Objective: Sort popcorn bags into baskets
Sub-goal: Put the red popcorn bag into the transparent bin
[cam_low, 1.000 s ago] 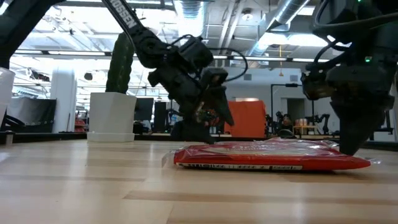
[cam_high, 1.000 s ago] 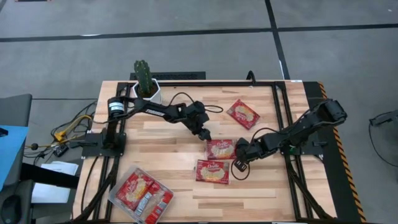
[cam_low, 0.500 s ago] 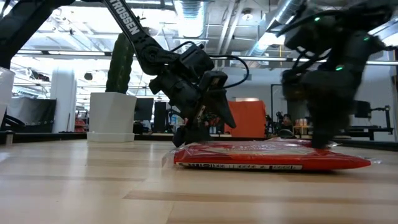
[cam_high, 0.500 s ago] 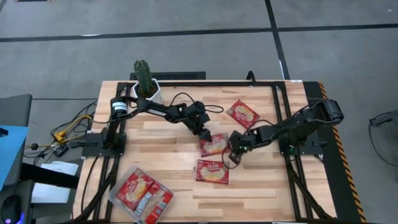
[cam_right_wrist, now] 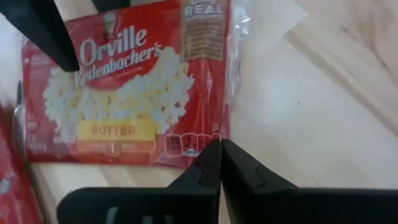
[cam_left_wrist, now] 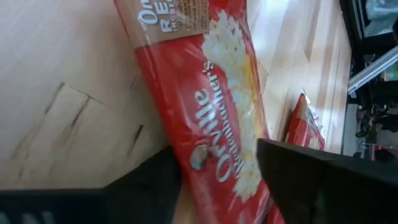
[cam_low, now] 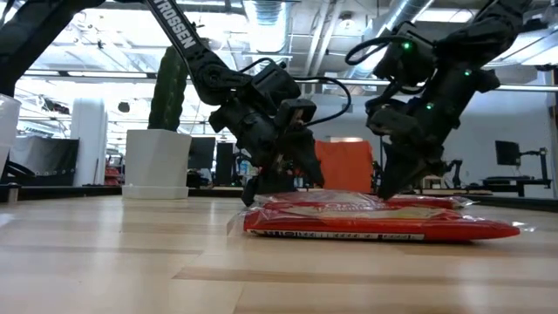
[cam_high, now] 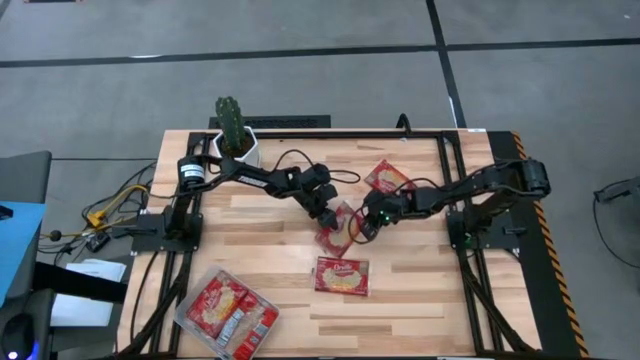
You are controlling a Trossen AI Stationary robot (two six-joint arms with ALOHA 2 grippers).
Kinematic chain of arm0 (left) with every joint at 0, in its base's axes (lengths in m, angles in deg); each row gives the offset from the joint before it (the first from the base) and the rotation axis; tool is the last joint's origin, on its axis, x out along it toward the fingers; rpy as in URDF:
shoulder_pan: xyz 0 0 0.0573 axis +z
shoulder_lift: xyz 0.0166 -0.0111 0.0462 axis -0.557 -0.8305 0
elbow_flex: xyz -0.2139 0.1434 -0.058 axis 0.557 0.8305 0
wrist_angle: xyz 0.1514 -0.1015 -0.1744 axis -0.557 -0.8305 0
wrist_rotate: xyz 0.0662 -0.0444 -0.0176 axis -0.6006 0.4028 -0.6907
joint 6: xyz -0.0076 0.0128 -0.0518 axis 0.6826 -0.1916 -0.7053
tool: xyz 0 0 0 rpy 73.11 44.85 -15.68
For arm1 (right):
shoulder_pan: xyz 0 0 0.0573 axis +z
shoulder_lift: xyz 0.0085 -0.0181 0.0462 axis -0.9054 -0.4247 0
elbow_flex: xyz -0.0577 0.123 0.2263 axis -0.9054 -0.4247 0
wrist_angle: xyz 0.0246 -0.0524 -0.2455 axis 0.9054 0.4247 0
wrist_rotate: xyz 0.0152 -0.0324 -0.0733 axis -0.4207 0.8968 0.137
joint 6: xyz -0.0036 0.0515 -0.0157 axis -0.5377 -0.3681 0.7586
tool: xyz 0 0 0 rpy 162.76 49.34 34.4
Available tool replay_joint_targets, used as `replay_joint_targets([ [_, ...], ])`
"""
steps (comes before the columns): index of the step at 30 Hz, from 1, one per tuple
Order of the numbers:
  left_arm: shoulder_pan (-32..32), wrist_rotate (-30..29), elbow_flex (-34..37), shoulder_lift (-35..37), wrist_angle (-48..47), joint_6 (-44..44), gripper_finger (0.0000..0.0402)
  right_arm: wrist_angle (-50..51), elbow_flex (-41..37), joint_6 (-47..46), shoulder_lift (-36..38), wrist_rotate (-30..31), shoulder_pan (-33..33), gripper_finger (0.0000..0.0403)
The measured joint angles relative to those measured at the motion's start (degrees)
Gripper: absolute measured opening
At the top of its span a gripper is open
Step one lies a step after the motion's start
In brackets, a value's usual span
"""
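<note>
A red popcorn bag (cam_high: 336, 228) lies at mid-table between my two grippers. My left gripper (cam_high: 327, 214) comes from the far left and is closing on the end nearest it. At the bag's opposite edge stands my right gripper (cam_high: 362, 228), shut. A second bag (cam_high: 342, 275) lies flat nearer the front edge, and a third (cam_high: 388, 178) lies farther back. The clear basket (cam_high: 190, 318) sits at the near left corner with bags (cam_high: 215, 300) in it. My left gripper has the bag's end (cam_left_wrist: 208, 149) by the start of the brand lettering between its two fingers. One finger (cam_left_wrist: 149, 186) is at the bag's long edge; the other (cam_left_wrist: 305, 174) lies over its printed face. They slant down from the far left. The bag's other end lies on the table. My right gripper touches the bag's long bottom edge (cam_right_wrist: 198, 155) with the tips of its shut fingers (cam_right_wrist: 211, 165). It slants down from the table's right side. The bag lies flat on the wood in front of the tips.
A white pot with a cactus (cam_high: 233, 135) stands at the far left corner. Black frame rails (cam_high: 455, 190) run along the table's sides, and cables (cam_high: 120, 205) trail off its left edge. Bare wood lies between the basket and the near bag.
My right gripper has swept toward the table's left and far side with shut fingers, pushing the bag along. The bag has slid left toward my left gripper and turned about. My left gripper has sunk slightly and narrowed its fingers around the bag's end.
</note>
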Motion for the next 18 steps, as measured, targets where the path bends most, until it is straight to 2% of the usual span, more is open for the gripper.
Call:
replay_joint_targets([
  [8, -0.08, -3.55, 0.06, -0.02, -0.04, 0.25, 0.0026, 0.28, 0.0, 0.29, 2.73, -0.01, -0.88, 0.0015],
  [9, -0.08, -3.79, 0.07, -0.02, -0.01, 0.01, 0.0014, 0.36, 0.07, 0.38, 3.69, -0.16, -0.99, 0.0015],
  [13, 0.37, -3.31, 0.04, 0.04, 0.0, -2.31, 0.0012, 2.55, 0.11, 0.45, 8.37, -0.08, -1.8, 0.0024],
  [18, 1.57, 1.31, -0.75, 1.31, -2.39, -5.47, 0.0005, 8.79, 0.11, 0.76, 15.62, 1.58, -3.01, 0.0029],
])
